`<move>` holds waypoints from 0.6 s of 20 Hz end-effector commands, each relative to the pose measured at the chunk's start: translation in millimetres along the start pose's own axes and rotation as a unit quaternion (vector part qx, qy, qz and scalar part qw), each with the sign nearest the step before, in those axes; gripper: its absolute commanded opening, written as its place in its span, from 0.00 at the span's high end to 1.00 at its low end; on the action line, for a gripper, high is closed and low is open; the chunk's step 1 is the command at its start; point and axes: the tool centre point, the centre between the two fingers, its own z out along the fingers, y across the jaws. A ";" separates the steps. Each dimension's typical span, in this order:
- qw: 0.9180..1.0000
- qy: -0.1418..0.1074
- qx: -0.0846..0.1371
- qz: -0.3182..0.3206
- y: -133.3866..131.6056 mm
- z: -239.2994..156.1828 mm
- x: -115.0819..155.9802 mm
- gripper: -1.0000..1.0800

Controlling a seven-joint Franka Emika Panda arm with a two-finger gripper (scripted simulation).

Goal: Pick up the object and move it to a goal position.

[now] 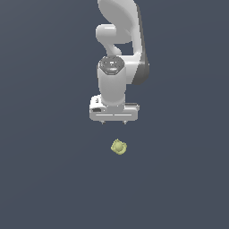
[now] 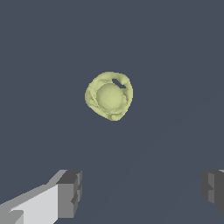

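Object beyond wide-apart jaws

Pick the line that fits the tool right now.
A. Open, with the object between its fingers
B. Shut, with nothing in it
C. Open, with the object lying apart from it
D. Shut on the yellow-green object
C: in the wrist view the fingers stand wide apart with nothing between them, and the object lies clear of the tool on the floor.

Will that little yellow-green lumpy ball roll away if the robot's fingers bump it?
Maybe a bit. The object looks roundish, so a nudge could roll it, though its lumps may stop it soon. The open gripper spreads much wider, so squeezing evenly should probably hold it.
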 end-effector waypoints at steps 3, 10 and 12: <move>1.000 0.000 0.001 0.001 -0.9 0.5 -0.1 0.04; 1.000 -0.002 0.009 0.014 -11.3 6.0 -1.7 0.04; 1.000 -0.002 0.009 0.014 -11.6 6.0 -1.9 0.04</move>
